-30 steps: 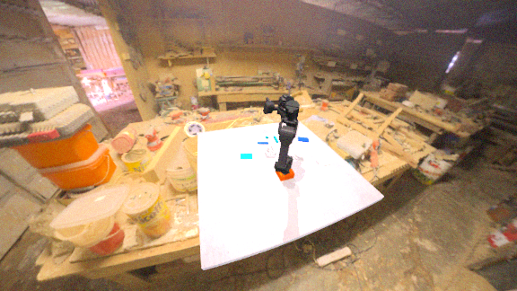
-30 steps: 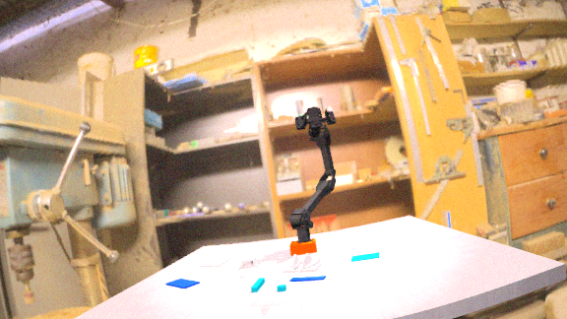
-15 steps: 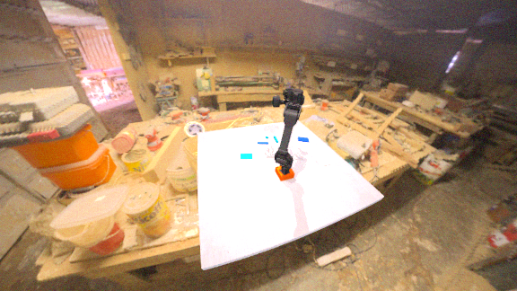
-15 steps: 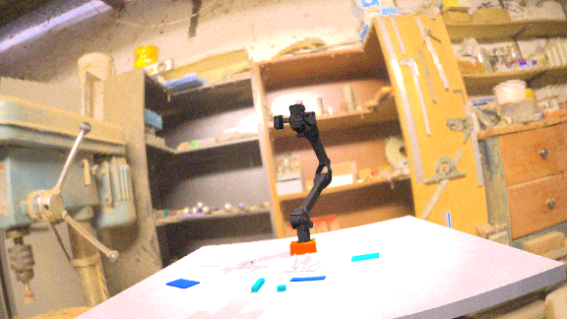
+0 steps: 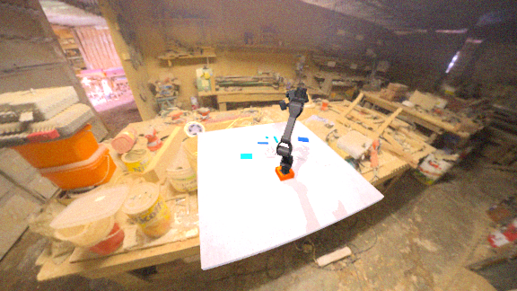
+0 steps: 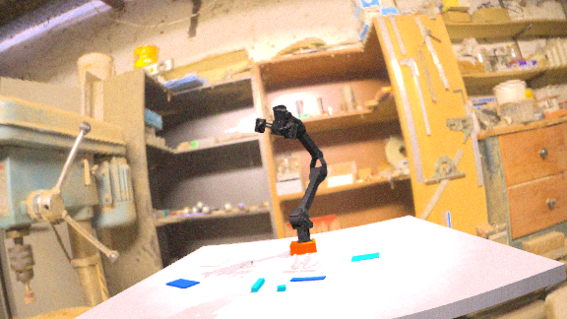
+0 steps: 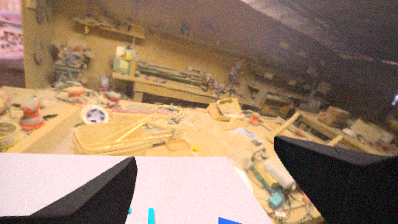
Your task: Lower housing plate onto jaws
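Note:
My gripper (image 7: pixel 207 152) (image 6: pixel 270 118) is open and empty, raised high above the table. In the top and exterior views lie a flat cyan piece (image 5: pixel 246 156) (image 6: pixel 365 257), a flat blue piece (image 5: pixel 303 139) (image 6: pixel 182 283), a thin blue strip (image 5: pixel 262 143) (image 6: pixel 308 279), a cyan bar (image 5: pixel 276 139) (image 6: pixel 257 285) and a small cyan block (image 5: pixel 267 137) (image 6: pixel 281 287). All look low on the table, well apart from the gripper. I cannot tell which are the housing plate, jaws or stubs, nor see any pins. The wrist view shows only parts of some pieces at its lower edge.
The white table (image 5: pixel 242 216) (image 6: pixel 443 276) carries the arm's orange base (image 5: pixel 284 174) (image 6: pixel 303 247). Faint pinkish marks and shadows lie on the table near the base. A cluttered workbench surrounds the table in the top view, with buckets on the left.

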Robot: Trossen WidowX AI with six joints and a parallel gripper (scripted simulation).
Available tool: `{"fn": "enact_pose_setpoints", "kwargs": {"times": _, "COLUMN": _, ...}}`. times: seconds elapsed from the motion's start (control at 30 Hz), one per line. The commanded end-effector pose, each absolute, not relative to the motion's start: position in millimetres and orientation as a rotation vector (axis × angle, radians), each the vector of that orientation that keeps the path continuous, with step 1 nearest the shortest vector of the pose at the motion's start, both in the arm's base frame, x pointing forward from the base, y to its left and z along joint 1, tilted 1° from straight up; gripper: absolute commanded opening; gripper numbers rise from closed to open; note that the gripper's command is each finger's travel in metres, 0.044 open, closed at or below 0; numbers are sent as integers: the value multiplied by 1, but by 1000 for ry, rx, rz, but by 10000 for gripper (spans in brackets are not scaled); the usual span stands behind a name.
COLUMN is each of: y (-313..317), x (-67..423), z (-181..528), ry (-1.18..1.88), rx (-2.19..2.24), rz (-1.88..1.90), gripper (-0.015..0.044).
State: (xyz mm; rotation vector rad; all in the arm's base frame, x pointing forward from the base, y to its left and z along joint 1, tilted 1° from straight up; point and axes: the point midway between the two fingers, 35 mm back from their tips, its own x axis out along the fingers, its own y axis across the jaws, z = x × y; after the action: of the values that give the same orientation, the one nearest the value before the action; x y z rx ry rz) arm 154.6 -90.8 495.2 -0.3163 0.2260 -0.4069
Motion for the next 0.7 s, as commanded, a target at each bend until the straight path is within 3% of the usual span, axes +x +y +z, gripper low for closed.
{"fn": "enact_pose_setpoints", "kwargs": {"times": 0.0, "y": -112, "x": 164, "z": 478, "ry": 313, "rx": -372, "rz": -413, "gripper": 440}}
{"fn": "enact_pose_setpoints", "kwargs": {"times": 0.67, "y": -202, "x": 193, "z": 380, "ry": 752, "rx": -635, "rz": -300, "gripper": 440}}
